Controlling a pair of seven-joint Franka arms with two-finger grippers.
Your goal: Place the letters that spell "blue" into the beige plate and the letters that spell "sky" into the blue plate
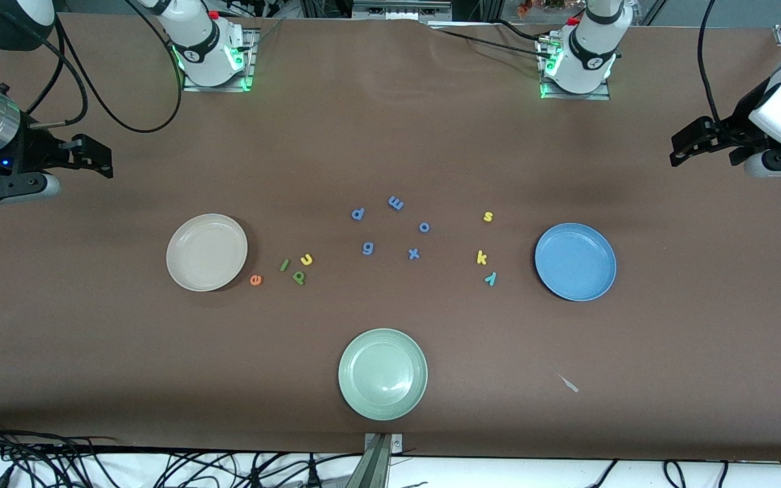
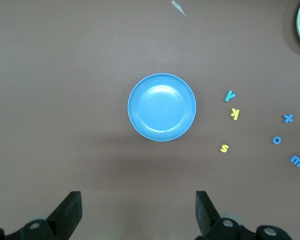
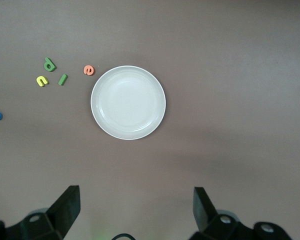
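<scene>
Blue plate point(image 2: 161, 107) lies below the raised, open left gripper point(image 2: 138, 212).

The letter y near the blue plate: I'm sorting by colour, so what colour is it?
Teal. The letter y shows best in the left wrist view, beside the yellow k.

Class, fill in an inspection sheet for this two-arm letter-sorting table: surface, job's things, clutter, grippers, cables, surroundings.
Surface: brown table, flat.
Job's things: beige plate and blue plate hold nothing; e, l, u, p lie beside the beige plate; s, k, y beside the blue plate.
Clutter: five blue letters, pale green plate, small scrap.
Grippers: left gripper and right gripper open, waiting at the table's ends.
Cables: black cables by the bases.
Surroundings: metal frames and equipment beyond the table.
</scene>
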